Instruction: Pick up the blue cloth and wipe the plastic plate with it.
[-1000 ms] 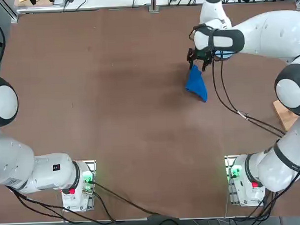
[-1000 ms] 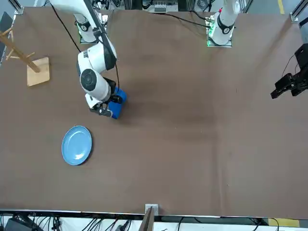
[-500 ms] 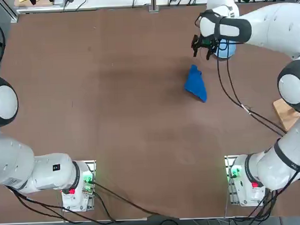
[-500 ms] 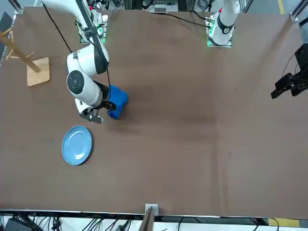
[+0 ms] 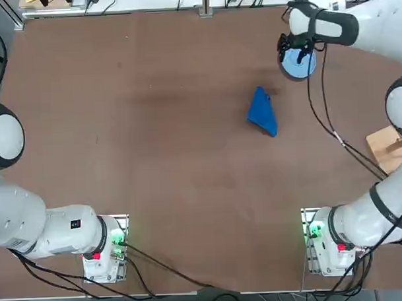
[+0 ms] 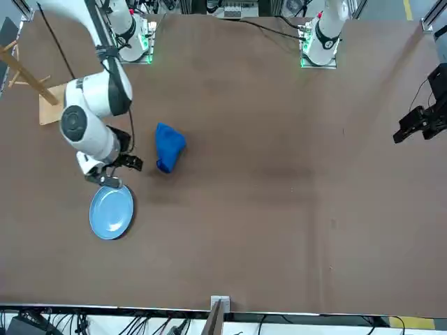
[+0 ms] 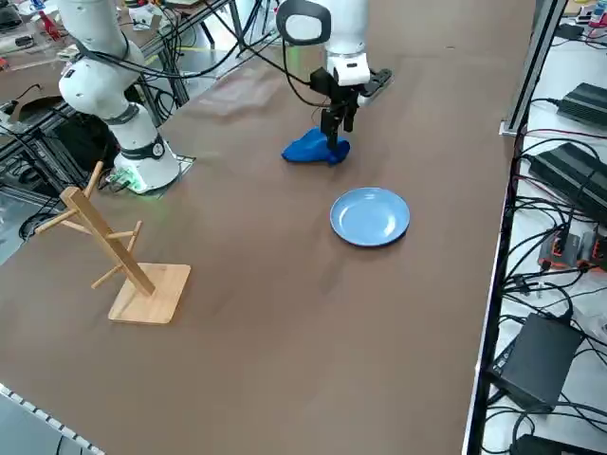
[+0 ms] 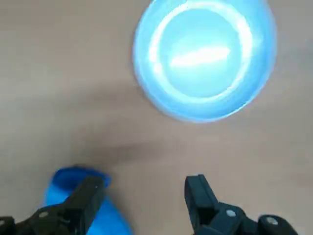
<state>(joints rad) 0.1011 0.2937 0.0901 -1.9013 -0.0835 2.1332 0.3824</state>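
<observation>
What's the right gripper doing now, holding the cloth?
Right gripper: open and empty, raised between the blue cloth and the plate. The cloth lies bunched on the table, apart from the plate.

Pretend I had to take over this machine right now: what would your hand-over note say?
Right gripper: open and empty, hanging above the table between the blue cloth and the plastic plate, close to the plate's edge.
Blue cloth: lying crumpled on the table, loose, apart from the plate.
Plastic plate: flat on the table near the far edge from the robot, nothing on it.
Done: nothing can be confirmed; the cloth is not in the gripper.
Left: draw the arm back, leaving the cloth and plate on the table.
</observation>
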